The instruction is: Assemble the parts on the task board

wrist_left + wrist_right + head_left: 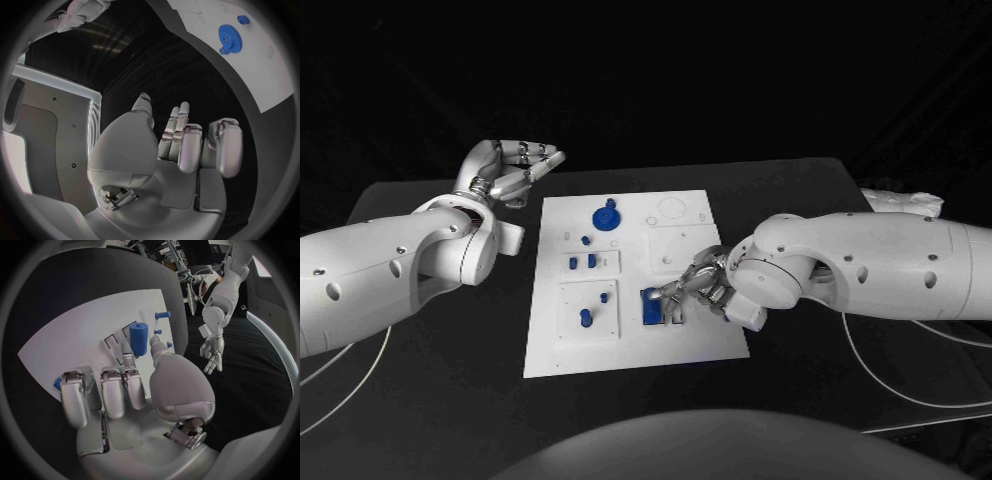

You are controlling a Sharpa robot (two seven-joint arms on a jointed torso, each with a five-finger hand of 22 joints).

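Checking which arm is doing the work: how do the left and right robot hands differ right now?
The left robot hand is off the task board, over the black table beyond the board's far left corner; the right robot hand is over the board, by the blue parts. The left holds nothing, fingers loosely curled; whether the right grips a part is unclear. Both are silver, on white arms.

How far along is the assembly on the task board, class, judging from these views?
Looks still under way: the blue gear sits on the task board. In hand: the right hand works over a blue part near the board's front; whether it grips it is unclear. Left: small blue pegs lie further back; the left hand waits off the board.
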